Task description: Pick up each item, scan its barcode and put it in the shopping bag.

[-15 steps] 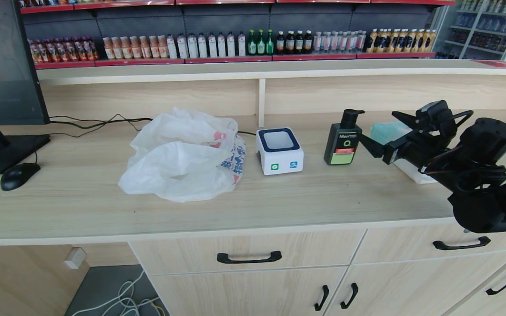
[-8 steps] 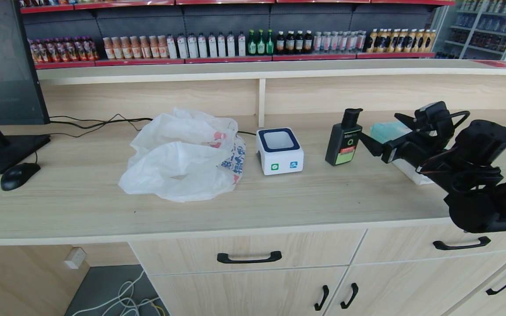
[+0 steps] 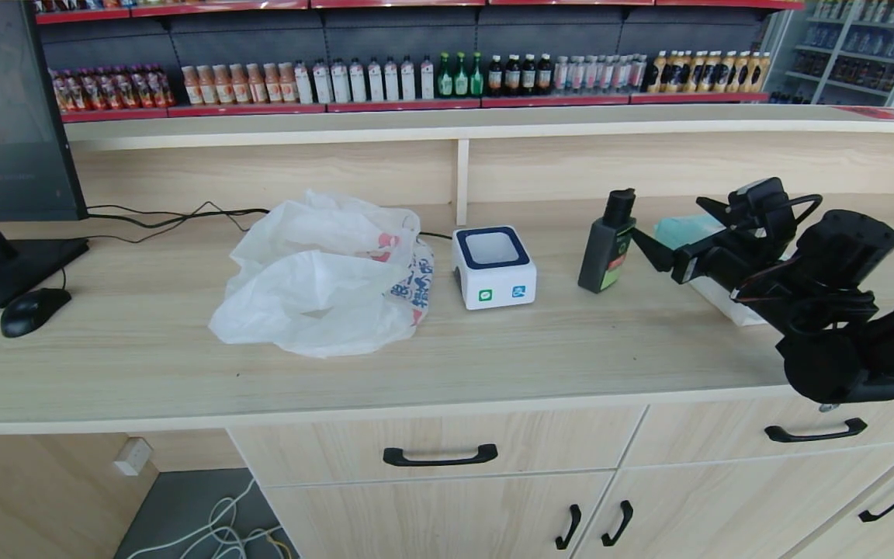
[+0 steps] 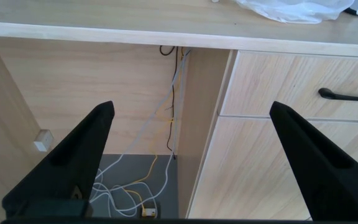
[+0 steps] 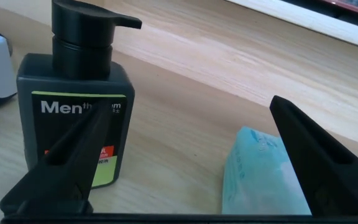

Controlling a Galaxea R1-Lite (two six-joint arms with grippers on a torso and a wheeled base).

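The pump bottle (image 3: 607,247) is standing upright on the worktop (image 3: 493,349), between the scanner (image 3: 493,266) and a teal packet (image 3: 684,231). The shopping bag (image 3: 323,272) is lying just left of the scanner. The right end effector (image 3: 668,221) is holding its jaws wide apart beside the bottle, one finger lying at its side; contact cannot be confirmed. The left end effector (image 4: 191,106) is held open in front of the worktop edge, facing the cabinet front (image 4: 278,93).

Pale wooden counter (image 3: 144,349) up front; drawers (image 3: 439,435) beneath. Red shelves (image 3: 400,104) of bottles behind; cables (image 3: 218,528) on grey floor.
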